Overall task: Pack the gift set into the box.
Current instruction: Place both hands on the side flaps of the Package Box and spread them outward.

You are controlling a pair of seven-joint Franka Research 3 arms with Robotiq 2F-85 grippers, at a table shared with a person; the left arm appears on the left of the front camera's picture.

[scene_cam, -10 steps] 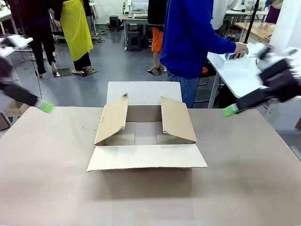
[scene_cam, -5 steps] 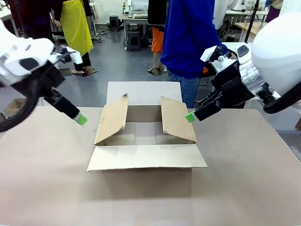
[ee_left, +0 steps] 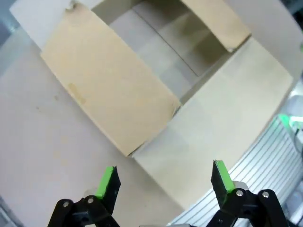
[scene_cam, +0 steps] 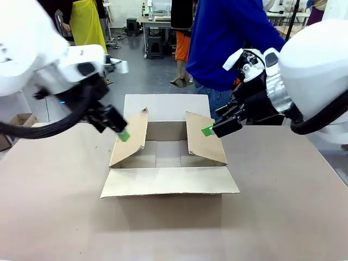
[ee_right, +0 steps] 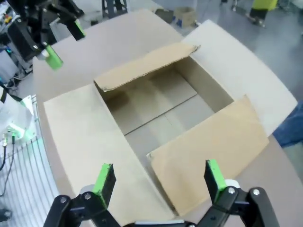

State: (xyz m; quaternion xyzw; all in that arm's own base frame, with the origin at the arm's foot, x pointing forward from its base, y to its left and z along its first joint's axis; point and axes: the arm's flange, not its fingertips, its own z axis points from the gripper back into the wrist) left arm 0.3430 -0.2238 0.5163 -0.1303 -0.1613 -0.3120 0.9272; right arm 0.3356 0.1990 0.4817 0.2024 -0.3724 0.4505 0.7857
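Hovering wide open, left tool (ee_left: 163,177) and right tool (ee_right: 158,177) are facing side flaps (scene_cam: 206,144) of the box (scene_cam: 168,182), probably light yet stiff, best pinched at free edges.

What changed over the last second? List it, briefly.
Both arms swung inward. The left gripper came from the table's left edge to beside the left flap of the box. The right gripper came from the far right to the right flap. Both are open and hold nothing. The box stayed put, flaps as before, still empty.
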